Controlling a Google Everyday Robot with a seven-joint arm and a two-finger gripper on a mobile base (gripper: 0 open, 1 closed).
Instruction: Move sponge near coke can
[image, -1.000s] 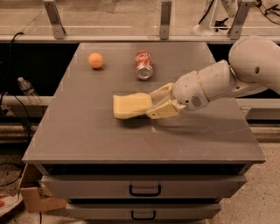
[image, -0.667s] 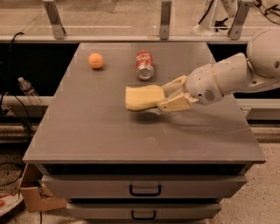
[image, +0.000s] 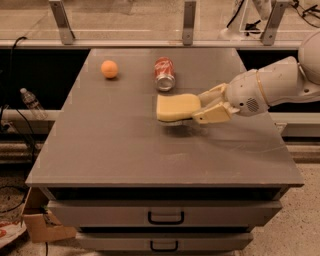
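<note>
The pale yellow sponge (image: 177, 107) is held just above the grey table top (image: 110, 145), a little in front of and to the right of the coke can. The red coke can (image: 164, 73) lies on its side at the back middle, silver end facing me. My gripper (image: 206, 107) comes in from the right on a white arm and is shut on the sponge's right end, with cream fingers (image: 216, 113) on either side of it. A shadow shows beneath the sponge.
A round orange fruit (image: 109, 69) sits at the back left of the table. Metal posts (image: 189, 22) and a rail run behind the far edge. Drawers (image: 165, 217) are below the front edge. A water bottle (image: 31, 104) lies off to the left.
My gripper has carried the sponge right and toward the back of the table, from mid-table to just in front of the coke can. The can and the orange have not moved.
</note>
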